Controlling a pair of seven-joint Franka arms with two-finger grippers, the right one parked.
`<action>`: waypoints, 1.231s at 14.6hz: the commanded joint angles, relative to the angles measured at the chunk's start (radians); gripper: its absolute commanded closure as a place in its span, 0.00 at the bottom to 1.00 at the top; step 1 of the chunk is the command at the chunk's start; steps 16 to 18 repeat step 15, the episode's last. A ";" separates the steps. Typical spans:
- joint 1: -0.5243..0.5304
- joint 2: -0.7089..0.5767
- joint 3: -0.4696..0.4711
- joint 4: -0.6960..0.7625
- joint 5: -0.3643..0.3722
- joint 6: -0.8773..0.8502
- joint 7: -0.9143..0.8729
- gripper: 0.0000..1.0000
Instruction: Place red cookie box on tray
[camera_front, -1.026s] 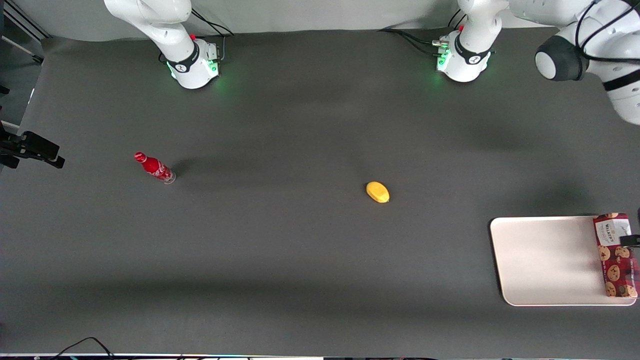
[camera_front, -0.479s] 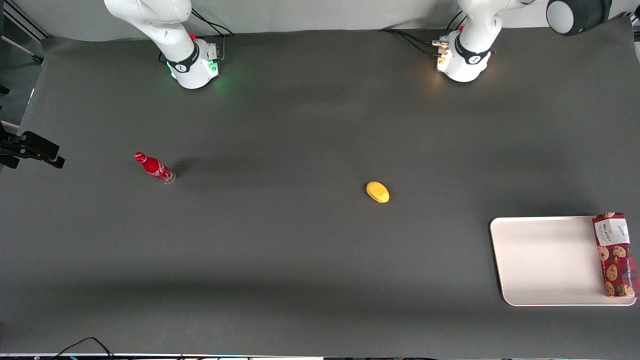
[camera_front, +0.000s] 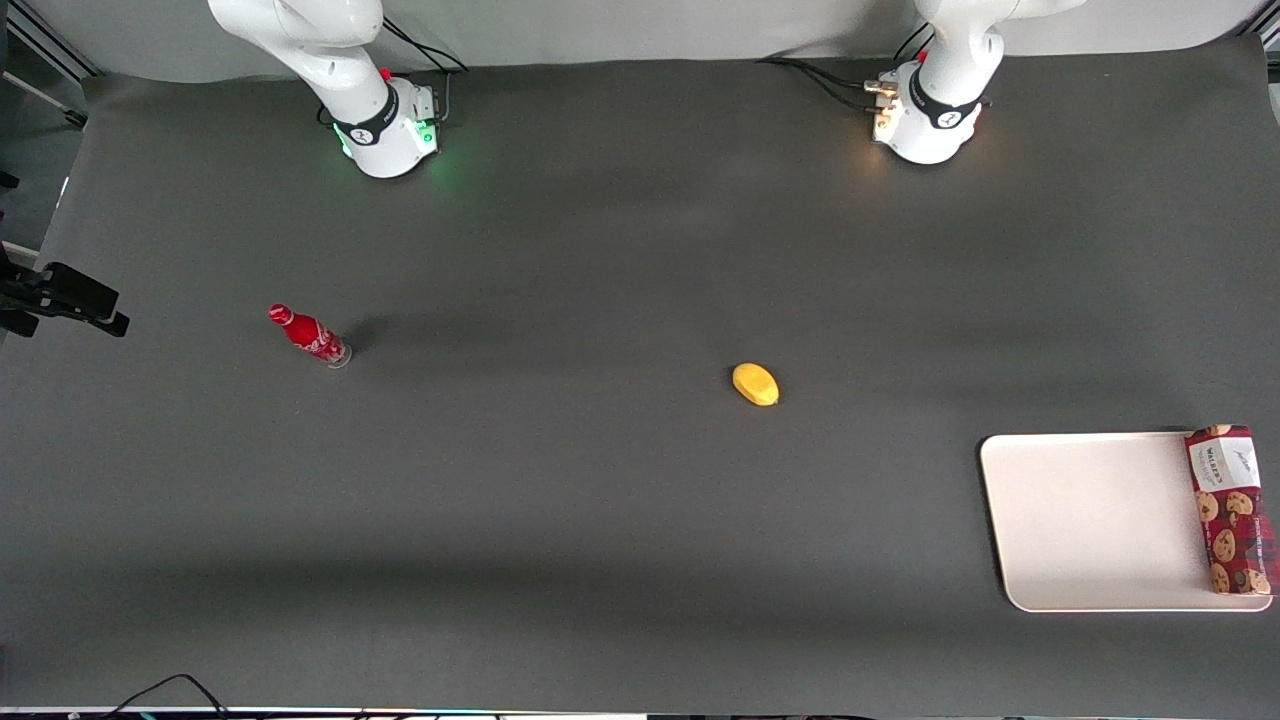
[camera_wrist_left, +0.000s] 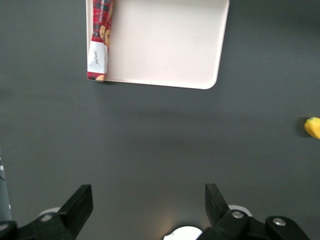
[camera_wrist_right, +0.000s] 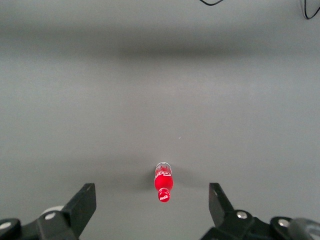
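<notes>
The red cookie box (camera_front: 1232, 510) lies flat on the cream-white tray (camera_front: 1090, 520), along the tray's short edge at the working arm's end of the table, its white label end farther from the front camera. In the left wrist view the box (camera_wrist_left: 99, 45) and tray (camera_wrist_left: 165, 40) look small and far below. My gripper (camera_wrist_left: 148, 200) hangs high over bare dark table, well apart from the tray, open with nothing between its fingers. It is out of the front view.
A yellow lemon-like fruit (camera_front: 755, 384) lies near the table's middle and shows as a yellow blob (camera_wrist_left: 313, 127) from the wrist. A small red bottle (camera_front: 310, 336) stands toward the parked arm's end. The arm bases (camera_front: 925, 110) sit at the table's back edge.
The working arm has lifted up and away from the tray and left the front view. The cookie box stays where it lay on the tray.
</notes>
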 joint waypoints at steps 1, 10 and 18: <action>-0.015 -0.236 -0.150 -0.266 0.075 0.028 -0.119 0.00; -0.012 -0.568 -0.359 -0.776 0.096 0.298 -0.254 0.00; -0.015 -0.510 -0.390 -0.650 0.095 0.247 -0.237 0.00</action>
